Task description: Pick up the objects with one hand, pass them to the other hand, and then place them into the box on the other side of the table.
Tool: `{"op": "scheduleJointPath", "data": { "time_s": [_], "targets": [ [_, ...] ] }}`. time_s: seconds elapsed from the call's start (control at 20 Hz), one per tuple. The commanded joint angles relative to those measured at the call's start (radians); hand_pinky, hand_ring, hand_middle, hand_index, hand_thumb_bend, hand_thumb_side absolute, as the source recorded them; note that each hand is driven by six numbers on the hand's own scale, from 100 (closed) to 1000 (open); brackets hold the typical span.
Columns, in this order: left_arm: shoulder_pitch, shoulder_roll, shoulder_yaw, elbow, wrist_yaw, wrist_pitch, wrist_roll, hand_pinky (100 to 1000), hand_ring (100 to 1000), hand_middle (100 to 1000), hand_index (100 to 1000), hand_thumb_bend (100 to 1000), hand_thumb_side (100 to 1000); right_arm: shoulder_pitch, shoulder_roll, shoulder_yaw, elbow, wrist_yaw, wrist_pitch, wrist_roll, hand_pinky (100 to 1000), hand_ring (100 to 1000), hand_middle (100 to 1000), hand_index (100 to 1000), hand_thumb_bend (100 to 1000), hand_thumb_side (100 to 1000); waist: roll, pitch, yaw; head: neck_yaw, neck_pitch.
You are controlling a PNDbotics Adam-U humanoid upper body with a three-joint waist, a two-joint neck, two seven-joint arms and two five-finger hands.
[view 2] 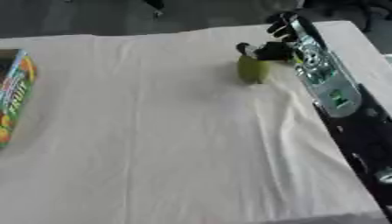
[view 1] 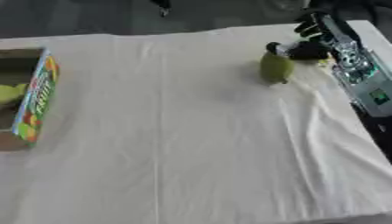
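Box (view 1: 34,103) cut by left edge

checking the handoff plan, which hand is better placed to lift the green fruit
Right. The right hand is already at the green fruit on the cloth's far right, fingers still above it. No left hand shows, and the box sits at the left edge.

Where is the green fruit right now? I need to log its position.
The green fruit sits at the far right of the white cloth, under the right robot hand, far from the box.
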Motion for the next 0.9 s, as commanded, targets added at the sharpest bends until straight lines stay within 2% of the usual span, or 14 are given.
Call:
{"op": "scheduleJointPath", "data": {
  "time_s": [0.05, 0.45, 0.9],
  "targets": [
    [-0.007, 0.012, 0.018, -0.008, -0.005, 0.005, 0.0, 635, 722, 680, 776, 466, 500, -0.049, -0.049, 0.007, 0.044, 0.03, 0.0, 0.065, 831, 792, 684, 805, 649, 269, -0.001, -0.014, 0.001, -0.011, -0.012],
    [-0.005, 0.013, 0.015, -0.002, -0.009, 0.012, 0.0, 635, 721, 677, 774, 465, 502, -0.141, -0.061, 0.036, 0.196, 0.115, -0.001, 0.187, 833, 800, 710, 815, 649, 292, -0.001, -0.015, 0.003, -0.02, -0.011],
    [-0.001, 0.015, 0.016, 0.001, -0.011, 0.017, 0.003, 635, 721, 674, 773, 462, 504, -0.17, -0.062, 0.033, 0.298, 0.182, -0.014, 0.251, 832, 807, 729, 824, 642, 306, 0.0, -0.014, 0.003, -0.022, -0.008]
  ]
}}
